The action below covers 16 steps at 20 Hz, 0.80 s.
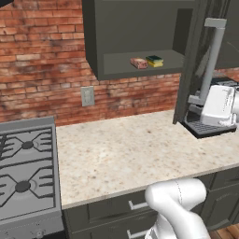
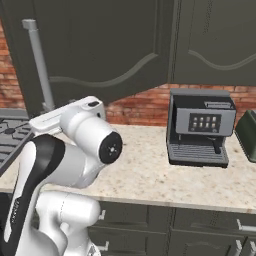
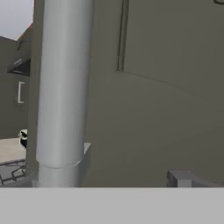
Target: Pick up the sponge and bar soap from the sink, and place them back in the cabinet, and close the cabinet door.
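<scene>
— What's sitting around the robot right now?

— A speckled countertop (image 1: 140, 149) is running under a brick wall (image 1: 42, 60), with a stove (image 1: 25, 172) at its left end and a wall socket (image 1: 87, 96) above it. Off to the right a coffee machine (image 2: 200, 132) is standing on the counter, and something dark green (image 2: 247, 134) is peeking in beside it (too cut off to name).

— And the things it's meant to tidy?

— The bar soap (image 1: 138, 63) and the sponge (image 1: 154, 61) are lying side by side on the shelf inside the cabinet (image 1: 135, 35), soap to the left, just beside each other.

— Anything blocking the way?

— The cabinet door (image 1: 189, 60) is hanging wide open, edge-on from the left side, standing between the shelf and the coffee machine. Its long silver handle (image 1: 212, 60) is facing outward.

— Where's the arm?

— It's reaching up to the lower end of that handle; the white wrist is sitting right against the door's bottom corner. From the hand's own camera the handle (image 3: 63, 87) is looming very close, upright against the door panel (image 3: 157, 96).

— Is the gripper (image 1: 198, 99) clamping it?

— No, the jaws are spread wide, gripping nothing.
</scene>
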Tool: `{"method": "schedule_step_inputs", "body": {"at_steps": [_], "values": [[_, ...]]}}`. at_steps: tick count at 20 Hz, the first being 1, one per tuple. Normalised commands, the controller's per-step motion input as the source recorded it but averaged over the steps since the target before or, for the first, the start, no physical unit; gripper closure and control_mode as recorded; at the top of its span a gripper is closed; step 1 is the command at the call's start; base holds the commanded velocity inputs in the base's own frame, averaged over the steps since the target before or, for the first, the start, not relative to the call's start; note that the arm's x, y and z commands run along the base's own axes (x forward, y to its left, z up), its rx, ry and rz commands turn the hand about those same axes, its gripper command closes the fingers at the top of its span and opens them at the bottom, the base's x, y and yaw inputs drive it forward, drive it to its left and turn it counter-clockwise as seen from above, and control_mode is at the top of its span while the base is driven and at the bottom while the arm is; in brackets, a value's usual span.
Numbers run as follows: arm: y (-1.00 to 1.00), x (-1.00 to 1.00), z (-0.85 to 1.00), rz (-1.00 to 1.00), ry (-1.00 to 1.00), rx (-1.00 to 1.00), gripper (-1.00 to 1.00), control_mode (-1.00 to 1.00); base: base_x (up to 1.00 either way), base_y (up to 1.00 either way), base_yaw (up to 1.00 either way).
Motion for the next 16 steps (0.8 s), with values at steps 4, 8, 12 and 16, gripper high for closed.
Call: {"method": "schedule_step_inputs", "body": {"at_steps": [4,8,12,16], "values": [[0.17,0.45,-0.06,0.01,-0.02,0.00,-1.00,-1.00,0.00,0.00,0.00],[0.27,0.40,-0.04,0.00,0.00,0.00,-1.00,-1.00,0.00,0.00,0.00],[0.28,0.37,-0.04,0.00,-0.01,0.00,-1.00,-1.00,0.00,0.00,0.00],[0.24,0.38,-0.01,0.00,-0.02,0.00,-1.00,-1.00,0.00,0.00,0.00]]}}
